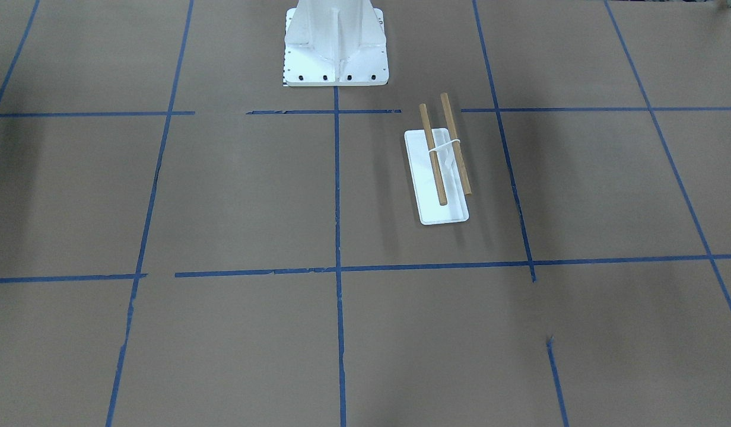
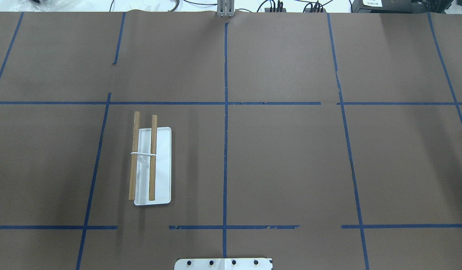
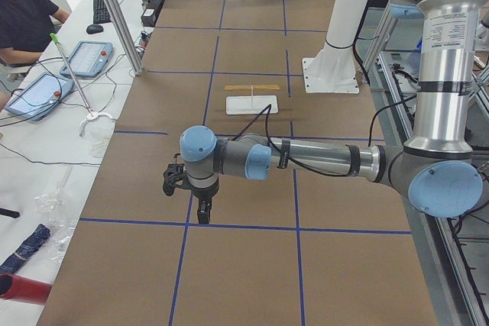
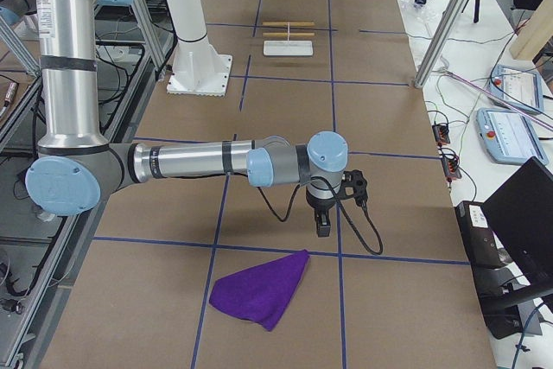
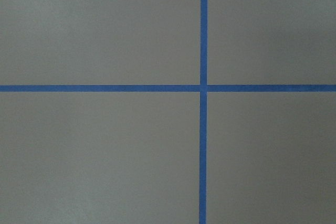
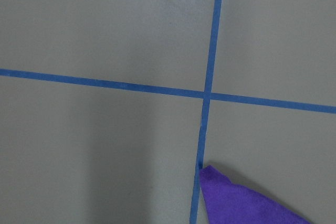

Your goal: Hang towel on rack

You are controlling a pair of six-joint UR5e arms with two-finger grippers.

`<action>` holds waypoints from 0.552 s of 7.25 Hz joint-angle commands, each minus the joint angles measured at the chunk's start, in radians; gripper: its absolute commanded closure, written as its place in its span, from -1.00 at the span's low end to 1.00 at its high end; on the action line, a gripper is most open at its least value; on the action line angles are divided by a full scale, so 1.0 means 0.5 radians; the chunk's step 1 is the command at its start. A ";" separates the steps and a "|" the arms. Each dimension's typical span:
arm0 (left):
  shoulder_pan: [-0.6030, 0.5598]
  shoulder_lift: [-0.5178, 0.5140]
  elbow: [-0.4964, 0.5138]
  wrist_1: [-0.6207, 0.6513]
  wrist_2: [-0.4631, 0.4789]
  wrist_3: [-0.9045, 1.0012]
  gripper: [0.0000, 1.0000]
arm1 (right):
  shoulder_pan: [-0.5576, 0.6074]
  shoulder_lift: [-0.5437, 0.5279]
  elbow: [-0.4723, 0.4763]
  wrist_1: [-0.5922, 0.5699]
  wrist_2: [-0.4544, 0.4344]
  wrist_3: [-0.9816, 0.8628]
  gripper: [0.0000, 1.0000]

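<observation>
Brown paper covers the table, and blue tape lines cut it into big squares. The purple towel lies on the paper at the robot's right end of the table, well apart from the rack. The rack, a white tray with two wooden rods above it, stands on the robot's left side. The right gripper hangs over the paper near the towel's corner, not touching it. The left gripper hangs over bare paper at the other end. I cannot tell if either gripper is open or closed. A person in black sits at a white desk beside the table.
</observation>
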 commanded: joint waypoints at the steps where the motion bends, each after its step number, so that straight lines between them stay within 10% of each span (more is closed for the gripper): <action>1: 0.000 -0.003 -0.017 0.001 -0.006 0.000 -1.00 | 0.000 0.027 -0.043 0.189 -0.002 0.003 -1.00; 4: 0.000 -0.015 -0.032 -0.002 -0.003 -0.003 -1.00 | -0.031 0.018 -0.155 0.236 -0.011 -0.027 -1.00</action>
